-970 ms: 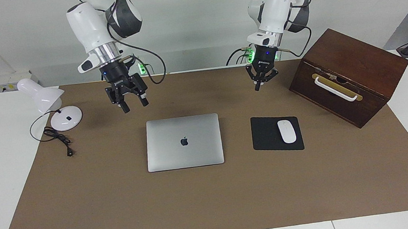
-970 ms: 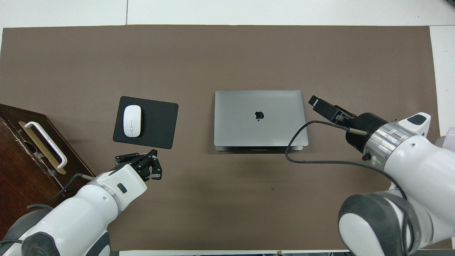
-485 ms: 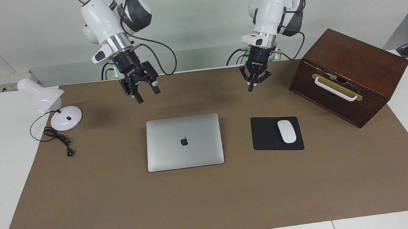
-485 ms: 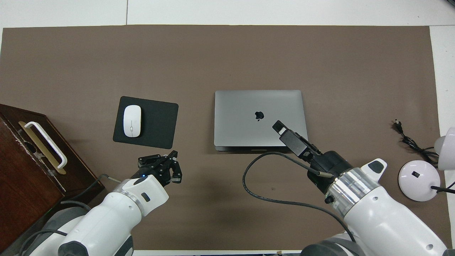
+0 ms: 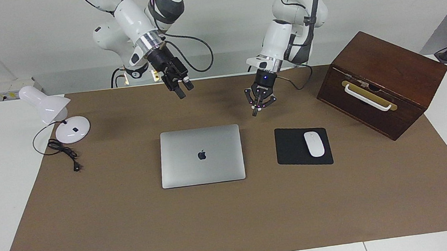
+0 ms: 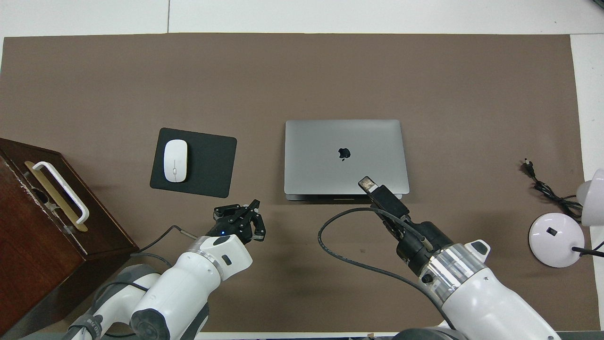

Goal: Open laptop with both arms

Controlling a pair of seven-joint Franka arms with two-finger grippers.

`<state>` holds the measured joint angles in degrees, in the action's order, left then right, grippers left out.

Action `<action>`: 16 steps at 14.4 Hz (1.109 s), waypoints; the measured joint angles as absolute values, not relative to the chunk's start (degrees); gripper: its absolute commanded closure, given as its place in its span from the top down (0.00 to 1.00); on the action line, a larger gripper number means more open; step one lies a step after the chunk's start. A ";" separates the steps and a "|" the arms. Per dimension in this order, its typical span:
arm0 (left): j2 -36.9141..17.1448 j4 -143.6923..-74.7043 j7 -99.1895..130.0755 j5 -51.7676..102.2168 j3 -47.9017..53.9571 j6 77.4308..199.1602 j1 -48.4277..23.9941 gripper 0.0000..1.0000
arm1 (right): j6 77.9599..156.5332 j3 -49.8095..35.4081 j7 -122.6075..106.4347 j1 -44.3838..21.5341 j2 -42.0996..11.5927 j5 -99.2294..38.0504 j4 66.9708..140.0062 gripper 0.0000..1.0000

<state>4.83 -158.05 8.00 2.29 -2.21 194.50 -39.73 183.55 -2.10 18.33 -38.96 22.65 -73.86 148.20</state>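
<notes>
The light is bright and even, coming from above. Soft, faint shadows lie on the brown mat (image 5: pixel 234 224) under the arms. A thin dark shadow hugs the laptop (image 6: pixel 344 156) at its 6 o'clock edge. Everything looks sharp, with no glare.

Only one readable mark: a dark apple logo (image 5: pixel 201 155) centred on the closed lid of the laptop (image 5: pixel 178 171), near the middle of the facing view. In that view the logo stands upright, stalk toward the top of the frame. The same logo shows in the overhead view, just right of frame centre, also on the lid. No lettering, numbers or labels can be read elsewhere; faint markings on the arm bodies are too small to make out.
</notes>
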 measured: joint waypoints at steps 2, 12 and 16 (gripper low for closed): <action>3.21 -157.90 8.00 2.29 -2.26 196.34 -39.97 0.00 | 183.68 -2.33 13.34 -39.46 22.65 -81.85 148.44 1.00; -5.92 -152.03 8.01 2.29 -2.26 199.38 -42.65 0.00 | 183.99 -2.32 0.68 -39.41 18.82 -90.51 149.26 1.00; -8.68 -149.56 8.01 2.29 -2.22 199.47 -43.47 0.00 | 184.31 -2.30 0.12 -39.39 15.96 -90.52 149.28 1.00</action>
<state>-8.68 -149.56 8.01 2.29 -2.22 199.47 -43.47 184.31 -2.30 0.12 -39.39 15.96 -90.52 149.28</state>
